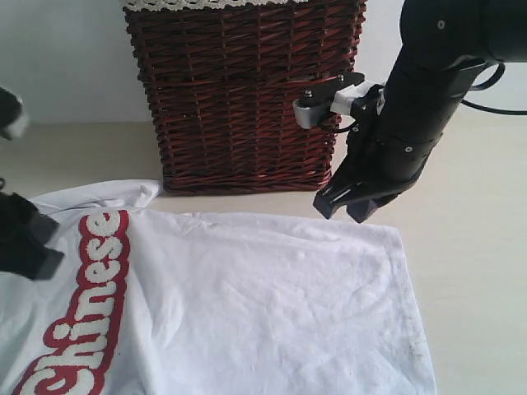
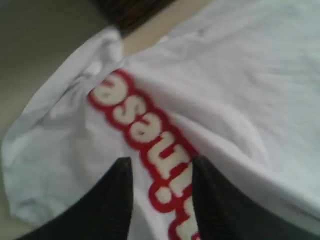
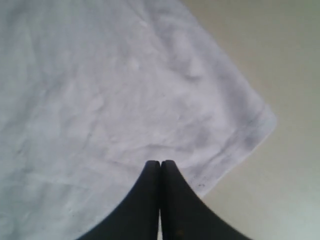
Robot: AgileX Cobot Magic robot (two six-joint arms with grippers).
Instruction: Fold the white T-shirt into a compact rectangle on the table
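Exterior view: the white T-shirt lies flat on the counter before the wicker basket, long axis along the basket's front, hem toward the right end effector, which is pinched shut and empty. Limp, light cloth, probably best pinched at the hem corners; the left end effector gapes partway over the red lettering

A dark red-brown wicker basket stands at the back of the desk, with lace trim along its rim. Just in front of the basket the white T-shirt lies spread flat, its red "Chinese" band out past the basket's left side. The right end effector hangs before the basket's right edge, tips angled down over the shirt corner there. The left end effector, blurred, sits well left of the basket, over the shirt.
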